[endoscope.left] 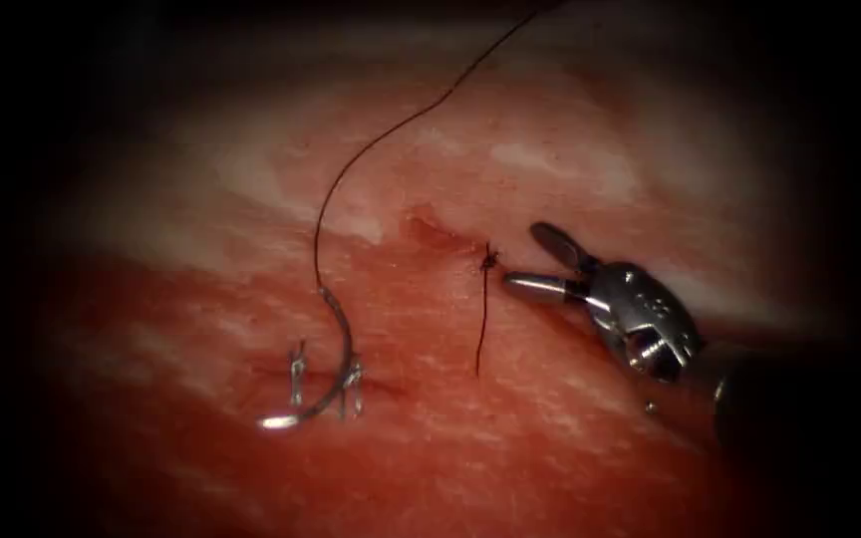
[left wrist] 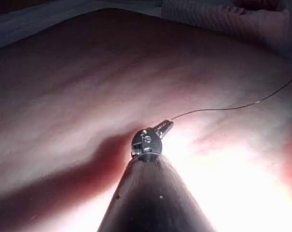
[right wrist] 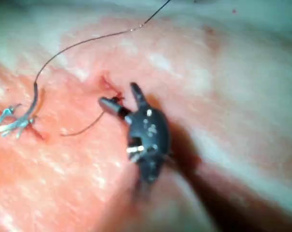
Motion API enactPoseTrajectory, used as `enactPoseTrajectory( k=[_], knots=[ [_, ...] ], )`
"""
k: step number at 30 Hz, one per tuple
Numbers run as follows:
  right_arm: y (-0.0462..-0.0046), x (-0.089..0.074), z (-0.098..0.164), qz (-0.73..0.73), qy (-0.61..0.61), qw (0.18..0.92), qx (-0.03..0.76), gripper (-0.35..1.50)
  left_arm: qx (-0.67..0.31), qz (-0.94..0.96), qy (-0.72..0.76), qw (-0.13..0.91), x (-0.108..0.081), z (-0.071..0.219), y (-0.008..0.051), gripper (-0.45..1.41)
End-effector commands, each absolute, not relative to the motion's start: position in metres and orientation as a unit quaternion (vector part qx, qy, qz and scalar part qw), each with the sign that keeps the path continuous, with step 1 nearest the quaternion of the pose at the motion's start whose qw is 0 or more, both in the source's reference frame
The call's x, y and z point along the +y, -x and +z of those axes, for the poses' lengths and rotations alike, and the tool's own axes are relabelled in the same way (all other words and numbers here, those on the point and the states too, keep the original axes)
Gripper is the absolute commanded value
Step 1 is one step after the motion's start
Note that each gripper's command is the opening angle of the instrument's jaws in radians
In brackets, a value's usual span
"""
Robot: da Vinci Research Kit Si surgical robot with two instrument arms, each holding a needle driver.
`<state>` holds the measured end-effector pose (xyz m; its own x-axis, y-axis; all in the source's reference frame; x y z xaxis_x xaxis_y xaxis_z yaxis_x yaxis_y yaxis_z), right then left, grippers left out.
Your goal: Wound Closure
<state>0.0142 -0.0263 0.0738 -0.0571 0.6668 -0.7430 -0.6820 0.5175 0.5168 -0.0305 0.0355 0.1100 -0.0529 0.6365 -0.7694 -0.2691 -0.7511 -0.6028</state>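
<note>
- Tissue [endoscope.left: 510,438], a red, glistening slab of pork belly, bears a dark knotted stitch [endoscope.left: 488,261] at its cut.
- Right gripper [endoscope.left: 525,261] gapes empty just right of that knot.
- Curved steel needle [endoscope.left: 336,349] lies free left of the knot.
- Left gripper [left wrist: 164,128] is clenched on thin dark thread [endoscope.left: 371,149].

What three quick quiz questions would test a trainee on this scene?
1. True or false: the right gripper holds the needle.
2. What is the left gripper shut on? A tissue, B thread, C nothing.
3. Fill in: the knot sits just off the tips of the ___ gripper.
Key: 1 false, it is open and empty, and the needle lies apart to its left; 2 B; 3 right.
</note>
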Motion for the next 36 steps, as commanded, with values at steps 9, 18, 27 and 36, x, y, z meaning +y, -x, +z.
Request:
enactPoseTrajectory(
  k=[9, 18, 27, 36],
  knots=[
    [-0.0145, -0.027, 0.074, 0.489, 0.005, 0.686, 0.538, 1.23, -0.194, 0.765, 0.506, 0.348, 0.031, 0.11, 0.0279, 1.04],
    [-0.0145, -0.027, 0.074, 0.486, 0.004, 0.688, 0.539, 1.25, -0.164, 0.789, 0.48, 0.347, 0.03, 0.109, 0.0236, 1.23],
    [-0.0143, -0.027, 0.073, 0.484, 0.004, 0.689, 0.54, 1.25, -0.139, 0.815, 0.466, 0.316, 0.025, 0.109, 0.0193, 1.23],
    [-0.0112, -0.026, 0.069, 0.426, 0.036, 0.722, 0.544, 1.4, -0.121, 0.828, 0.529, 0.144, 0.012, 0.107, 0.0183, 0.81]
  ],
)
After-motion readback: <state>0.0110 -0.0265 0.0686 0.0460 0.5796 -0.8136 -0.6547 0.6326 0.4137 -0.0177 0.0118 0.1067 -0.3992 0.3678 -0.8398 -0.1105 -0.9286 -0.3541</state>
